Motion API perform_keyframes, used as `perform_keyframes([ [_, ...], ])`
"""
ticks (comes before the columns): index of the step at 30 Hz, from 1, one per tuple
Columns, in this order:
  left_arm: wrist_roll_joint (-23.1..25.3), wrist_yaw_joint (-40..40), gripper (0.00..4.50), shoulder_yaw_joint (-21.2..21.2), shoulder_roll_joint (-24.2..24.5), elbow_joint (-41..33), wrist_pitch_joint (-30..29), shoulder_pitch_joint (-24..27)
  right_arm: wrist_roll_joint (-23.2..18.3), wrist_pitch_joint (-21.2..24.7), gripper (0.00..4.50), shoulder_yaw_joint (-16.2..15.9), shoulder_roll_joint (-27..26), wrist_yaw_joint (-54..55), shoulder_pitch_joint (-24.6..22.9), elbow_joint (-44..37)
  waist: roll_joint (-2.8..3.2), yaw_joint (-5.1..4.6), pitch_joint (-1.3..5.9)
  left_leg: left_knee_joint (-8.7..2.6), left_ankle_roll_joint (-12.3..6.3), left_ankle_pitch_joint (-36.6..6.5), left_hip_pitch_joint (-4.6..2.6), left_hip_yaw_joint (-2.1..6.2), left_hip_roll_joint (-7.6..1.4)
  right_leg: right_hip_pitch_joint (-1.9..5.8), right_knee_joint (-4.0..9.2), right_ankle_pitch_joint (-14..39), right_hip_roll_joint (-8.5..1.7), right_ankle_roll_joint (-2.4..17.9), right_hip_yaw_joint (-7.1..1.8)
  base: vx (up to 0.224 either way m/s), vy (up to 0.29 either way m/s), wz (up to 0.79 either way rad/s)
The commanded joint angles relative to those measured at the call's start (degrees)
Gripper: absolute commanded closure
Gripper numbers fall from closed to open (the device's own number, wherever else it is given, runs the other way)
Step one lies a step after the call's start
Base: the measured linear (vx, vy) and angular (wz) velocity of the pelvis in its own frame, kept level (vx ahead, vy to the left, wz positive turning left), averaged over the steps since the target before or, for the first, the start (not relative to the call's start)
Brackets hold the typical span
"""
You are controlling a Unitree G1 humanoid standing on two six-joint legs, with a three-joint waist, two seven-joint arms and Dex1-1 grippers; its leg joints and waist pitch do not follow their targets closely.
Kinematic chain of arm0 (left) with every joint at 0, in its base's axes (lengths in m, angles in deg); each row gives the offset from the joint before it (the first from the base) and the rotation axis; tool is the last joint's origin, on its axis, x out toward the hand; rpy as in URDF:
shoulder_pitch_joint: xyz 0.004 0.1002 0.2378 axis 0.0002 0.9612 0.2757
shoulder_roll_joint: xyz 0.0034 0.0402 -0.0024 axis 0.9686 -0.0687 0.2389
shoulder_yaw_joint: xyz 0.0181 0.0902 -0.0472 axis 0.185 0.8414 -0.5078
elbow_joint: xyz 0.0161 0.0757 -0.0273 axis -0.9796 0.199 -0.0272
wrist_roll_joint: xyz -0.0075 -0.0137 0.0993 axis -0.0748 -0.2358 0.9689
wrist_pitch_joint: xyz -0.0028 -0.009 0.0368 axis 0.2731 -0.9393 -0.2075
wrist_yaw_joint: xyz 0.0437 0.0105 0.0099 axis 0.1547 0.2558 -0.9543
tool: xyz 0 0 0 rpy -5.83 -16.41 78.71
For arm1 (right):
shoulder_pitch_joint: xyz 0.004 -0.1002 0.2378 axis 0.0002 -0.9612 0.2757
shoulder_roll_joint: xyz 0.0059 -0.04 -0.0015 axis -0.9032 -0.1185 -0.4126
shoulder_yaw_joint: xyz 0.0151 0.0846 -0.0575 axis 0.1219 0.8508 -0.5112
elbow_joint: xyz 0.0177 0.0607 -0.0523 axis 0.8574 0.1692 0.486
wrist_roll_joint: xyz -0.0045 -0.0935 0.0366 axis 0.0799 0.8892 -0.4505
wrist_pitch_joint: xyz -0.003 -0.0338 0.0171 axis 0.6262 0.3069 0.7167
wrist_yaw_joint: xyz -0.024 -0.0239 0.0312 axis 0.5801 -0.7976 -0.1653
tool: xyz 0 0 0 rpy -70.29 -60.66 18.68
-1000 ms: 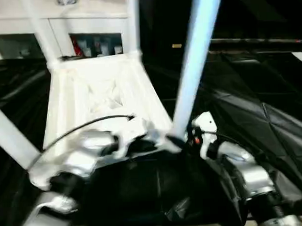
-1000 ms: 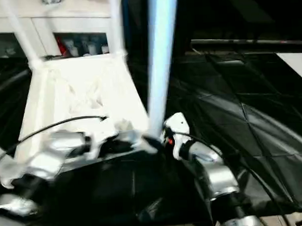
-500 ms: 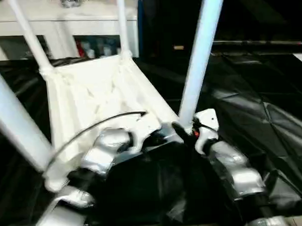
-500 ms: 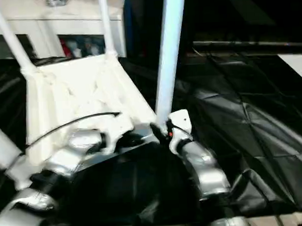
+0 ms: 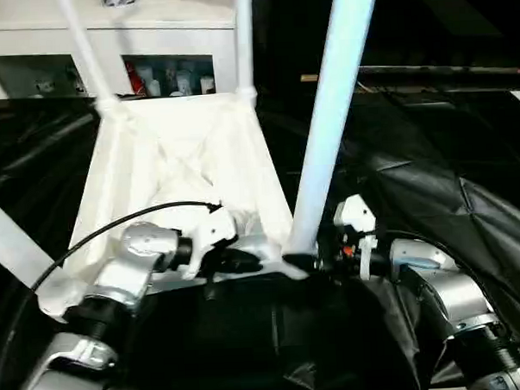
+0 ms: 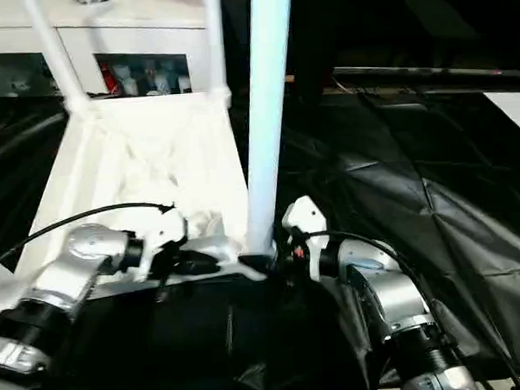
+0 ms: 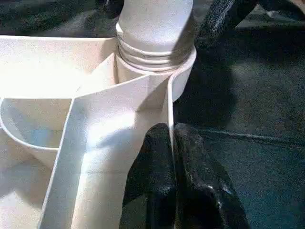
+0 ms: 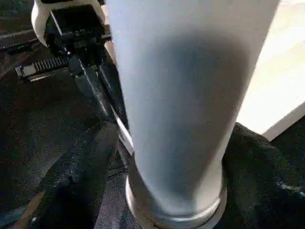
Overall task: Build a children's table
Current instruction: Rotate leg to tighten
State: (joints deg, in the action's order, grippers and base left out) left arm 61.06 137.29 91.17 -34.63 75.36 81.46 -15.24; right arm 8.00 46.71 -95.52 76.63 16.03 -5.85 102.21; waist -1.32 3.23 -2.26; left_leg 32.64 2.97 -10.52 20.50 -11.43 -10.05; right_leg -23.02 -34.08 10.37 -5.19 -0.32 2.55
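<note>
The children's table lies upside down on the black cover, its white ribbed underside (image 5: 181, 155) facing up. Legs stand in the sockets: far left (image 5: 85, 47), far right (image 5: 244, 40), near left (image 5: 12, 249) and near right (image 5: 330, 114). My left gripper (image 5: 246, 260) is shut on the top's near rim beside the near right socket; the rim wall sits pinched between its black fingers (image 7: 157, 162). My right gripper (image 5: 319, 260) is at the near right leg's base (image 8: 186, 109), with a black finger (image 8: 86, 171) on either side of the tube, open.
A white cabinet (image 5: 149, 27) with small items on its shelf (image 5: 164, 78) stands behind the table. The wrinkled black cover (image 5: 449, 178) spreads to the right. A black cable (image 5: 115, 231) arcs over my left forearm.
The camera has swung and steadied, shifting the whole picture. The table and both grippers keep their places at the near right corner.
</note>
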Motion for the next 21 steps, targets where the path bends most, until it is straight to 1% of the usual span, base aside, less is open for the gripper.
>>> perform_keyframes([
  [1, -1.4, 1.1, 4.50, 0.2, -0.5, 0.5, -0.5, 1.7, 1.6, -0.5, 1.32, -1.7, -0.2, -0.6, 0.7, 1.5, -0.63, 0.27, 2.80, -3.77, -2.51, -14.1, -0.31, 1.29, -3.15, 2.16, 4.01, 15.7, -3.35, 12.4, -2.25, 0.000, 0.000, 0.00],
  [3, -1.4, 1.0, 4.50, 0.1, -0.4, 0.6, -0.2, 1.7, 1.9, -0.7, 1.45, -2.2, -0.3, -0.5, 1.0, 1.8, -0.60, 0.24, 2.81, -3.77, -2.43, -13.7, -0.29, 1.30, -3.13, 2.18, 3.98, 15.5, -3.33, 12.4, -2.25, 0.000, 0.000, 0.00],
  [4, -1.4, 1.1, 4.50, 0.0, -0.4, 0.7, 0.0, 1.8, 2.1, -0.6, 1.61, -2.4, -0.2, -0.7, 1.0, 1.8, -0.64, 0.31, 2.85, -3.70, -2.47, -13.4, -0.31, 1.25, -3.18, 2.20, 3.89, 14.5, -3.34, 12.5, -2.30, 0.000, 0.000, 0.00],
  [6, -1.3, 1.0, 4.50, -0.1, -0.5, 1.3, 0.3, 1.7, 2.4, -0.6, 1.74, -2.8, 0.1, -1.2, 1.1, 1.8, -0.57, 0.34, 2.85, -3.72, -2.59, -12.9, -0.30, 1.24, -3.14, 2.27, 3.82, 13.7, -3.22, 12.6, -2.27, 0.000, 0.000, 0.00],
  [8, -1.2, 1.1, 4.50, 0.0, -0.5, 1.7, 0.5, 1.7, 2.9, -0.7, 1.99, -3.1, 0.4, -1.6, 1.1, 1.9, -0.61, 0.32, 2.86, -3.68, -2.71, -12.9, -0.26, 1.24, -3.12, 2.34, 3.77, 13.5, -3.25, 12.6, -2.26, 0.000, 0.000, 0.00],
  [9, -1.2, 1.1, 4.50, 0.0, -0.5, 2.1, 0.7, 1.6, 2.9, -0.7, 1.99, -3.2, 0.4, -1.6, 1.1, 2.1, -0.51, 0.38, 2.83, -3.69, -2.71, -13.0, -0.30, 1.24, -3.12, 2.30, 3.82, 13.6, -3.25, 12.6, -2.25, 0.000, 0.000, 0.00],
  [11, -0.9, 0.8, 4.50, 0.1, -0.6, 2.9, 1.1, 1.4, 2.6, -0.4, 2.04, -2.9, 0.4, -1.6, 1.0, 2.4, -0.57, 0.35, 2.79, -3.74, -2.48, -13.8, -0.34, 1.26, -3.12, 2.30, 3.96, 15.0, -3.27, 12.3, -2.26, 0.000, 0.000, 0.00],
  [13, -0.8, 0.6, 4.50, 0.2, -0.8, 3.6, 1.5, 1.2, 2.2, -0.1, 2.23, -2.4, 0.0, -1.3, 1.0, 2.8, -0.40, 0.34, 2.74, -3.78, -2.26, -14.3, -0.39, 1.30, -3.11, 2.26, 4.05, 15.9, -3.26, 12.0, -2.29, 0.000, 0.000, 0.00],
  [14, -0.4, 0.0, 4.50, 0.3, -0.9, 4.4, 2.0, 1.0, 1.7, 0.4, 2.23, -1.7, -0.6, -0.4, 0.7, 3.0, -0.43, 0.35, 2.76, -3.79, -2.18, -14.5, -0.48, 1.28, -3.14, 2.21, 4.10, 16.2, -3.25, 11.9, -2.30, 0.000, 0.000, 0.00],
  [15, 0.1, -1.1, 4.50, 0.3, -1.1, 5.1, 2.2, 0.9, 1.5, 0.6, 2.27, -1.1, -1.1, 0.6, 0.5, 3.2, -0.45, 0.34, 2.69, -3.80, -2.13, -14.9, -0.41, 1.29, -3.08, 2.21, 4.20, 16.9, -3.28, 11.8, -2.34, 0.000, 0.000, 0.00],
  [16, 1.1, -3.1, 4.50, 0.3, -1.4, 6.0, 2.6, 0.6, 1.1, 0.4, 2.31, -0.3, -1.8, 2.0, 0.2, 3.5, -0.43, 0.23, 2.62, -3.91, -1.81, -15.7, -0.46, 1.33, -3.09, 2.10, 4.39, 18.3, -3.26, 11.4, -2.34, 0.000, 0.000, 0.00],
  [18, 3.0, -7.8, 4.50, 0.3, -2.4, 8.1, 3.2, -0.1, 1.0, 0.2, 2.37, 1.1, -3.5, 5.7, -0.4, 4.3, -0.52, 0.23, 2.40, -4.03, -1.13, -18.0, -0.71, 1.51, -3.10, 1.85, 4.89, 22.7, -3.41, 10.3, -2.29, 0.000, 0.000, 0.00],
  [19, 3.9, -10.3, 4.50, 0.3, -3.1, 9.3, 3.3, -0.6, 1.3, 0.2, 2.37, 1.9, -4.5, 8.1, -0.7, 4.8, -0.52, 0.18, 2.40, -4.08, -0.38, -19.2, -0.91, 1.65, -3.03, 1.70, 5.15, 25.8, -3.44, 9.3, -2.24, 0.000, 0.000, 0.00],
  [20, 4.0, -10.9, 4.50, 0.3, -3.5, 9.6, 3.3, -0.8, 1.4, 0.2, 2.39, 2.1, -4.8, 9.0, -0.8, 5.0, -0.55, 0.09, 2.32, -4.12, -0.17, -19.8, -1.00, 1.63, -3.00, 1.54, 5.38, 27.3, -3.39, 8.8, -2.27, 0.000, 0.000, 0.00],
  [21, 4.2, -12.2, 4.50, 0.2, -4.3, 10.4, 3.3, -1.1, 1.8, 0.2, 2.41, 2.5, -5.6, 11.2, -1.0, 5.4, -0.52, 0.05, 2.18, -4.15, 0.28, -20.9, -1.07, 1.77, -2.95, 1.37, 5.72, 30.1, -3.50, 7.8, -2.22, -0.053, 0.005, -0.01],
])
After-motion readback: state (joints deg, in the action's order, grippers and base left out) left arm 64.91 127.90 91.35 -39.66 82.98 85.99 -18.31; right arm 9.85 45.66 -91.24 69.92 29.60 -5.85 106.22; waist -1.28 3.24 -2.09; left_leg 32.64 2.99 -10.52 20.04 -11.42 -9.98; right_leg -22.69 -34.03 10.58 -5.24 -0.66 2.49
